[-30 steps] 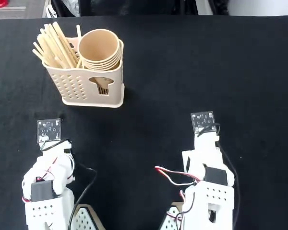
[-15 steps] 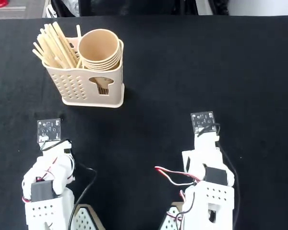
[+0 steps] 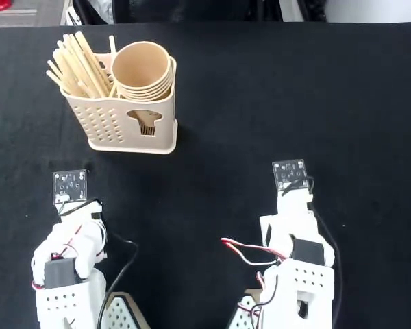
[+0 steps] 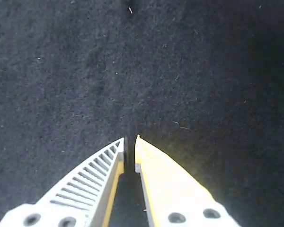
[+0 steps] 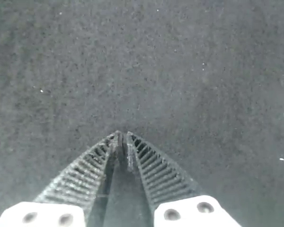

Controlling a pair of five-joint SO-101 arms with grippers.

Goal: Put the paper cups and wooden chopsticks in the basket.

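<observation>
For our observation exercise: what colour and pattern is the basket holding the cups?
Beige basket, walls dotted with small holes; best seen in the high view.

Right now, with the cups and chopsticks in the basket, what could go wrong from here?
1. The wooden chopsticks lean out over the rim of the basket; a bump might tip some onto the table.
2. The stack of paper cups rises above the rim, so a low sweep past it could catch it.

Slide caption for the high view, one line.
Basket holding stacked paper cups and wooden chopsticks at the far left of a black table, two arms parked at the near edge.
</observation>
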